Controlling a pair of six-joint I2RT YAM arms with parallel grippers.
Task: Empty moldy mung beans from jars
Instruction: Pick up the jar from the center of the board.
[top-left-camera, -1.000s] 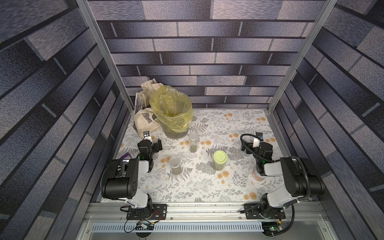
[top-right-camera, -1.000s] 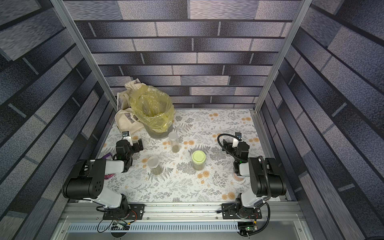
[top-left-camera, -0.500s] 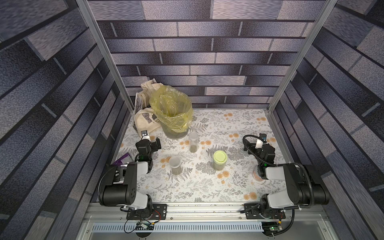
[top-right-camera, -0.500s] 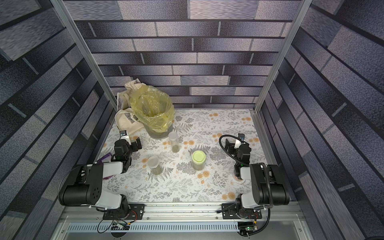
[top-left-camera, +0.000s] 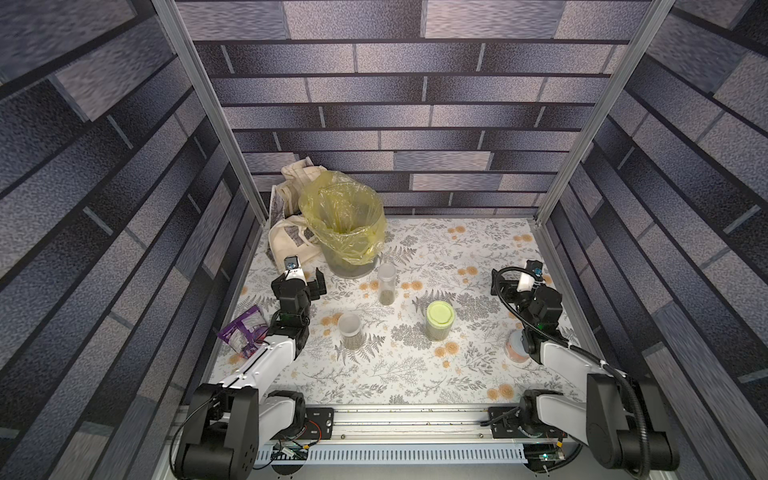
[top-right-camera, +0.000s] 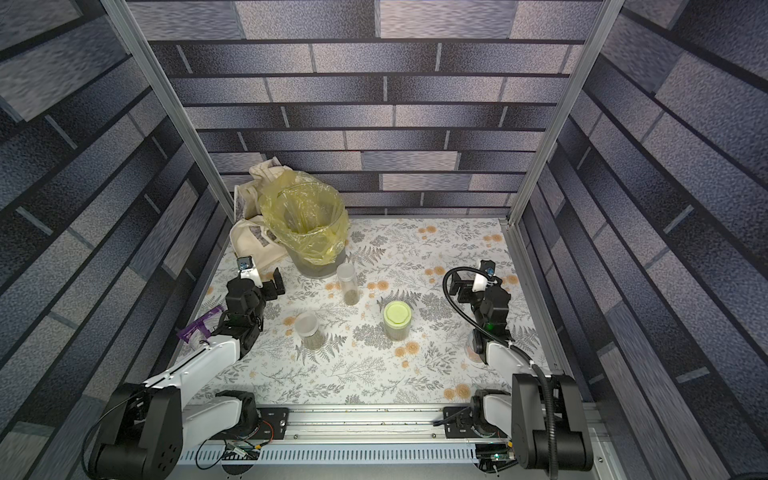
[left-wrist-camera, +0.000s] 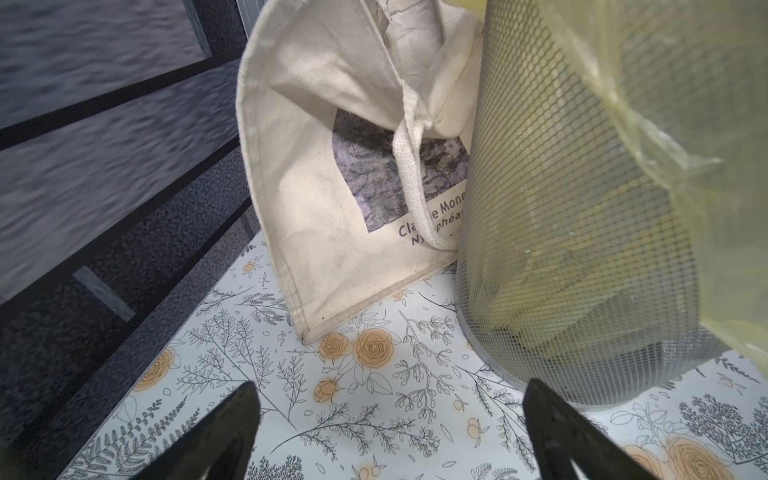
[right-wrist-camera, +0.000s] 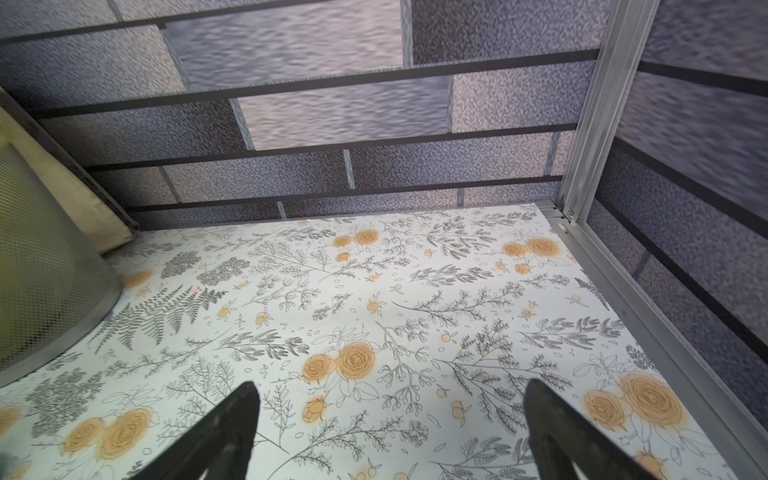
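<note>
Left gripper (top-left-camera: 305, 277) spread wide, nothing held; right gripper (top-left-camera: 515, 279) just as wide and bare; in a top view the tall jar (top-left-camera: 386, 284) stands upright at the left's three o'clock, the short jar (top-left-camera: 350, 330) at five; the green-lidded jar (top-left-camera: 439, 320) sits at the right's eight o'clock, nearer that arm; all are lidded, with mung beans (top-left-camera: 387, 297) settled low inside.

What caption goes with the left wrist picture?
Left gripper, fingers open, faces a cream tote bag beside the yellow-lined mesh bin.
</note>
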